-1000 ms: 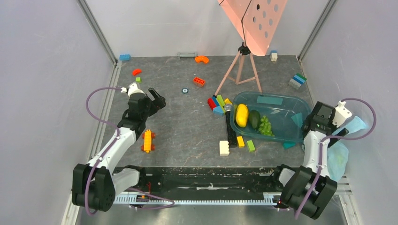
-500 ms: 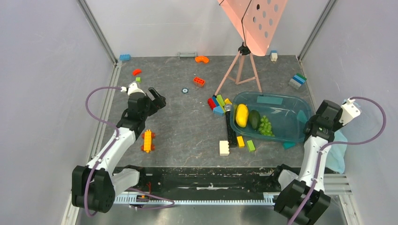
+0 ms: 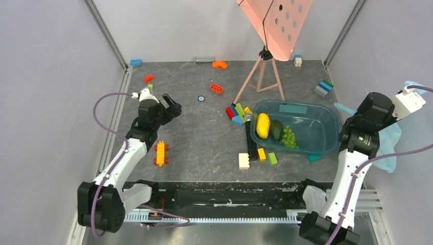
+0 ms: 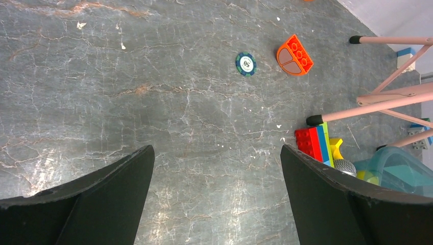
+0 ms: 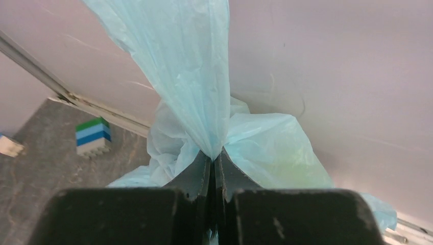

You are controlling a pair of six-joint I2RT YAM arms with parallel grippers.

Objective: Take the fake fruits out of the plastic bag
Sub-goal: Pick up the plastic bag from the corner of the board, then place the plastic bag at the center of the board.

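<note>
Right pincer [image 5: 213,159] is clamped on a bunched fold of the bag [image 5: 190,76], thin crinkly pale blue film hanging by the right wall [image 5: 332,76], higher than a second ago. Left pincer [image 4: 215,150] gapes wide over the counter [image 4: 168,102].

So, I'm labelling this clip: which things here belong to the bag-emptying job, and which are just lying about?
Job: plastic bag pinched in the right fingers; lemon, pear and grapes in the teal tub.
Lying about: toy bricks, poker chip, pink tripod.
</note>
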